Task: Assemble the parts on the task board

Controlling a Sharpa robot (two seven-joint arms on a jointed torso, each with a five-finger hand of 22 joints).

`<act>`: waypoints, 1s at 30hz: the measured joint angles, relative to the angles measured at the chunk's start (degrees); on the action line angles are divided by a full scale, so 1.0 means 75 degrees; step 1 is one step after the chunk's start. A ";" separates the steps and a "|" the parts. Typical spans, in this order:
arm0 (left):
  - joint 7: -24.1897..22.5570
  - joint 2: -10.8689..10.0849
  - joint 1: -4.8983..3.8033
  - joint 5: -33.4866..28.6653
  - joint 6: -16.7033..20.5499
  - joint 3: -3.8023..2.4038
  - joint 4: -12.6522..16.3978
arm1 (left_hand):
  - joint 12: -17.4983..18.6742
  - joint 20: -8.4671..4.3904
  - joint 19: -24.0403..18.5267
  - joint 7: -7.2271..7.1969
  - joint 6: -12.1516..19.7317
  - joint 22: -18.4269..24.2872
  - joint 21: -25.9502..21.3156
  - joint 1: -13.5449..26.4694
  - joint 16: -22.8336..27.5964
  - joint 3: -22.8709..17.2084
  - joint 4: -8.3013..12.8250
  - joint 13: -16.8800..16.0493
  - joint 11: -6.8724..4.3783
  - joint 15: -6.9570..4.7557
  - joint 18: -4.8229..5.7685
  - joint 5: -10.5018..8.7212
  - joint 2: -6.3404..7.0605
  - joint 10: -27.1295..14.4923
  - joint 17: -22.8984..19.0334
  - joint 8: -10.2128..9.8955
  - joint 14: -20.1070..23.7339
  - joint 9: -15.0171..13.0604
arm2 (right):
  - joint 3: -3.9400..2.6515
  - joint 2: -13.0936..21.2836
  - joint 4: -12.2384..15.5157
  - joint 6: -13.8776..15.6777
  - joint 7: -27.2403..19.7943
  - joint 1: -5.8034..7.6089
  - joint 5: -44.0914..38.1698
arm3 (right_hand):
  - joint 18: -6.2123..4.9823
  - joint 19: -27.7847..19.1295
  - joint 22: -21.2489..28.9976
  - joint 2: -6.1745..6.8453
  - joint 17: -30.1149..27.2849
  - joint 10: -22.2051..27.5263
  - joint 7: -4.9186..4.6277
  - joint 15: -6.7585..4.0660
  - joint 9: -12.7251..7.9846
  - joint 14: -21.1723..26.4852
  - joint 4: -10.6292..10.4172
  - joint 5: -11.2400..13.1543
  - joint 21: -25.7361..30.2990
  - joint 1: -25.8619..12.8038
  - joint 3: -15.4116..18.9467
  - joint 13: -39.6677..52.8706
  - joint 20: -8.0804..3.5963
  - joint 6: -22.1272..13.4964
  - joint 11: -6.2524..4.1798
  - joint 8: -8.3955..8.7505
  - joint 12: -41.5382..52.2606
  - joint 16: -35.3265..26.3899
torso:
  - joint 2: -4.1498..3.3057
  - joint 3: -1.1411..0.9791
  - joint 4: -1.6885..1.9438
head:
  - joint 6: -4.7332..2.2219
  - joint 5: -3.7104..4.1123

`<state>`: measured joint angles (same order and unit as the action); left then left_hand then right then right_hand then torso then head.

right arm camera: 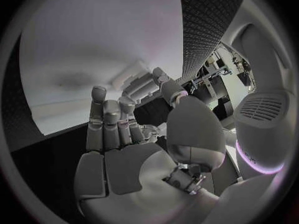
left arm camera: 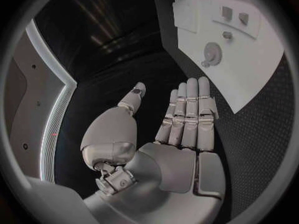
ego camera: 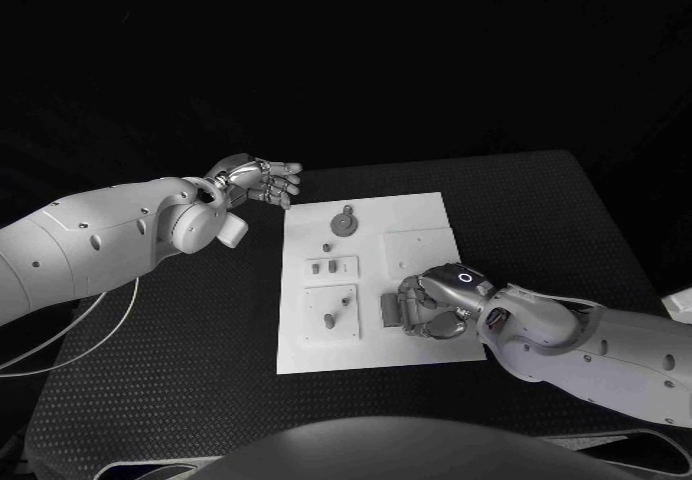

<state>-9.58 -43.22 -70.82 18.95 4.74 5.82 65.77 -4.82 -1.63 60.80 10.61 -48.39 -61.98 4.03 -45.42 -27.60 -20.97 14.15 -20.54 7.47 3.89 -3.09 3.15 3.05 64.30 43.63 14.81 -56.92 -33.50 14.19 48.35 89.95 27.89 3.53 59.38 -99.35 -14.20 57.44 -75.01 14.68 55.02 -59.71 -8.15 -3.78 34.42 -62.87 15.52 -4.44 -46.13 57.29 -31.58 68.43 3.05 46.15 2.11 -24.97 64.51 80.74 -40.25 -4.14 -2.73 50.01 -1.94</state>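
Left hand: the left hand [ego camera: 260, 182] is up over the black worktop [ego camera: 173, 330], just off the far left corner of the task board [ego camera: 433, 215]. It holds nothing. In the left wrist view its fingers [left arm camera: 190, 114] are straight and lie side by side, and the thumb sticks out away from them.

Right hand: the right hand [ego camera: 440, 300] is low over the near right part of the task board. Its fingers are bent over a dark ridged part [ego camera: 389, 309]. I cannot tell if it is gripping that part or just held over it. In the right wrist view the fingers [right arm camera: 109, 119] are bent and the white board is close in front of them.

Task board: a white plate in the middle of the worktop, between the two hands.

Round part: a round part with a little stem [ego camera: 343, 222] lies on the board near the left hand. The left wrist view shows it past the fingertips [left arm camera: 212, 52].

Two small parts: two small pieces [ego camera: 326, 266] stand side by side in the middle of the board, between the two hands.

Long part: a thin piece [ego camera: 340, 310] lies on a raised square on the board, just beside the right hand, on the side of the left arm.

Raised square: a plain white square [ego camera: 421, 245] is on the board just past the right hand.
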 measured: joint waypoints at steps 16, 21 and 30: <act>0.0013 0.0003 0.0000 0.0001 -0.0013 0.0000 -0.0005 | 0.0000 0.0000 0.0000 0.0000 0.0000 0.0000 0.0000 0.0000 0.0014 0.0000 0.0000 0.0000 0.0000 0.0000 0.0007 0.0000 0.0000 0.0000 0.0006 0.0000 0.0000 0.0000 | 0.0000 -0.0002 0.0024 0.0110 0.0044 -0.0002 0.0000 | -0.0004 0.0054 0.0000 -0.0389 -0.0034 -0.0135 0.0105 -0.0093 0.0026 -0.0099 0.0158 0.0051 -0.0029 0.0392 0.0017 -0.0114 -0.0052 0.0160 -0.0132 -0.0160 0.0034 0.0027 | -0.0001 0.0004 0.0011 | 0.0000 0.0015; 0.0015 0.0009 0.0000 0.0002 -0.0016 0.0000 -0.0010 | 0.0000 0.0000 0.0000 0.0000 0.0000 0.0000 0.0000 0.0000 0.0014 0.0000 0.0000 0.0000 -0.0001 0.0000 0.0010 0.0000 0.0000 0.0000 0.0005 0.0000 0.0000 0.0000 | 0.0000 0.0018 0.0038 0.0174 0.0023 -0.0002 0.0050 | -0.0004 0.0054 0.0000 -0.0410 -0.0043 -0.0136 0.0127 -0.0110 0.0015 -0.0138 0.0145 0.0022 -0.0029 0.0428 0.0113 -0.0130 -0.0052 0.0182 -0.0131 -0.0167 0.0034 0.0027 | -0.0001 0.0005 0.0009 | 0.0000 0.0021; 0.0022 0.0015 0.0000 0.0003 -0.0030 0.0000 -0.0022 | 0.0000 0.0000 0.0000 0.0000 0.0000 0.0006 0.0000 0.0000 0.0014 0.0000 0.0000 0.0000 0.0000 0.0000 0.0017 0.0000 0.0000 0.0000 0.0005 0.0000 0.0000 0.0002 | 0.0000 0.0086 0.0084 0.0325 -0.0030 -0.0003 0.0178 | -0.0005 0.0081 0.0000 -0.0523 -0.0057 -0.0191 0.0142 -0.0110 -0.0030 -0.0142 0.0101 0.0022 -0.0056 0.0316 0.0175 -0.0162 -0.0025 0.0197 -0.0132 -0.0165 0.0034 0.0026 | -0.0001 -0.0003 0.0006 | 0.0000 0.0027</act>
<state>-9.41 -43.11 -70.82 18.97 4.51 5.82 65.60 -4.82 -1.63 60.80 10.61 -48.39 -61.94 4.03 -45.42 -27.49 -20.97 14.15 -20.54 7.46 3.89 -2.96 3.15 3.06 64.30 43.67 14.81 -56.92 -33.48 14.19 48.99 90.58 30.33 3.30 59.35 -98.02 -14.23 58.05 -75.01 10.76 54.59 -61.14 -7.08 -4.61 34.19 -63.94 16.28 -4.27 -46.54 59.66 -30.27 67.22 2.86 47.63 1.12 -26.21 64.76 80.93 -40.26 -4.16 -2.69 50.01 -1.74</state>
